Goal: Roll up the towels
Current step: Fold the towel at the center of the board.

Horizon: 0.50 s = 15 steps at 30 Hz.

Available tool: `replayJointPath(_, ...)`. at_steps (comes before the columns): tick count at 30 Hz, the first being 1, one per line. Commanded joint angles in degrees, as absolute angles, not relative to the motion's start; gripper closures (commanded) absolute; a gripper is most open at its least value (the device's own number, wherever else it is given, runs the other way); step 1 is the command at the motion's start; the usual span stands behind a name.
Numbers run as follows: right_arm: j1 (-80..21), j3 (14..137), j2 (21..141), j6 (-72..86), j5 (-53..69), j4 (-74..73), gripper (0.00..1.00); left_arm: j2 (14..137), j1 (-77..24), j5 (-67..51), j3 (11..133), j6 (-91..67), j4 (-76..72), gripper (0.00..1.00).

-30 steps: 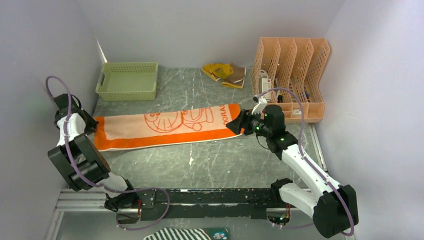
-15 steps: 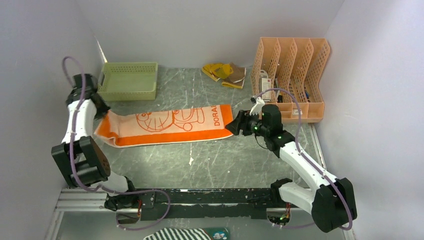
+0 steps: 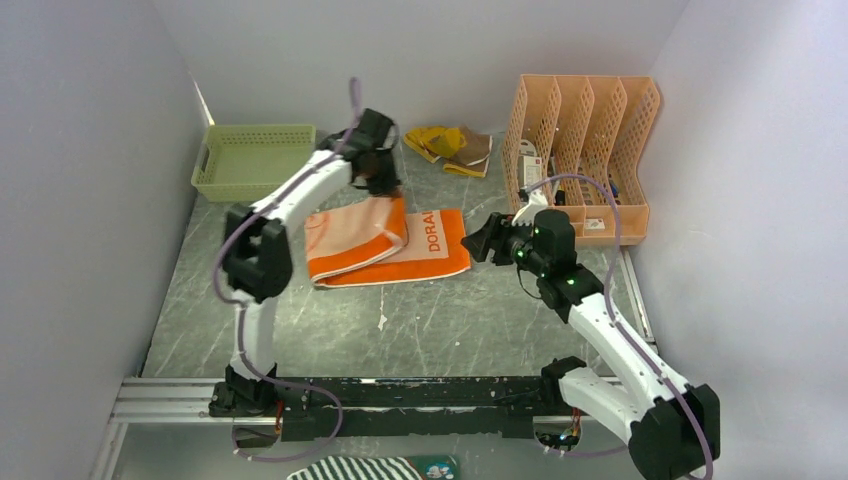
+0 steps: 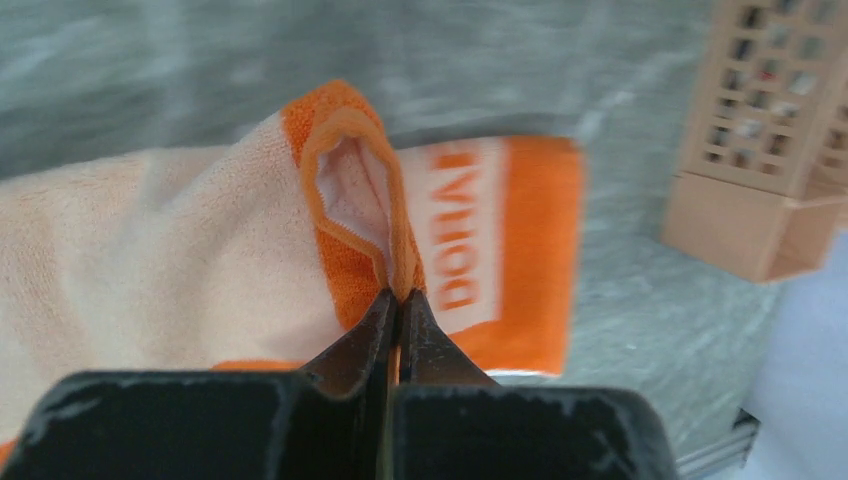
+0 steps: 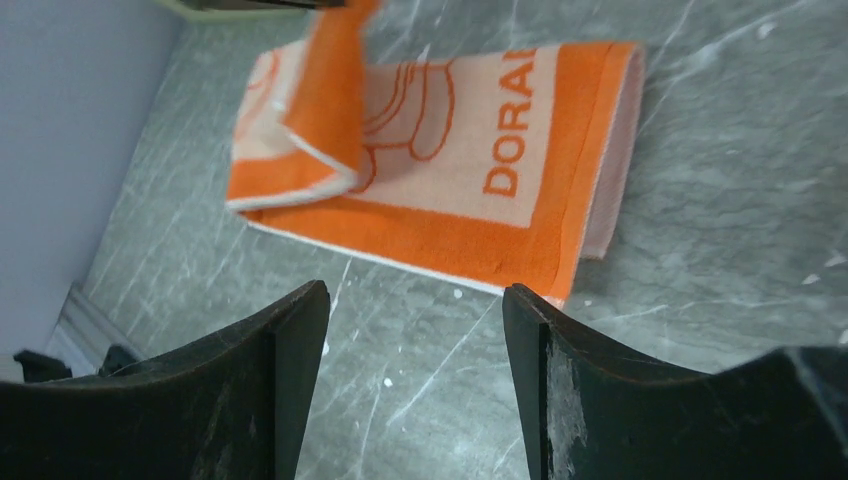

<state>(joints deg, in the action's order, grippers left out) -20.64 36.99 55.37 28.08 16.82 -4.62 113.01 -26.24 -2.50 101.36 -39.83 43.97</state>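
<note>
Now, over a grey marbled tabletop (image 3: 450, 320) between pale walls (image 3: 80, 150), the left pincer (image 4: 398, 297) pinches the orange towel (image 5: 470, 170); the right pincer (image 5: 415, 290) is spread.

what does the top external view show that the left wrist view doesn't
Only the top external view: the green basket, the yellow towel at the back, the right fingers near the right end of the orange towel, and the striped cloth at the near edge. Only the left wrist view: close up, the left fingers pinched shut on the towel's hemmed orange edge. Both: the orange towel folded over itself with its lettering, the peach file rack and the grey table.
</note>
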Motion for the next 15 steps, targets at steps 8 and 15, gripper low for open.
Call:
replayJointPath(8,-20.74,40.03,43.16,27.43,0.76,-15.08,0.34,135.18,-36.12,-14.73,123.52,-46.72,39.20,0.93)
replayJointPath(15,-20.74,40.14,42.16,26.96,-0.29,-17.22,0.33,130.76,-36.21,-15.21,114.78,-47.46,34.95,0.93)
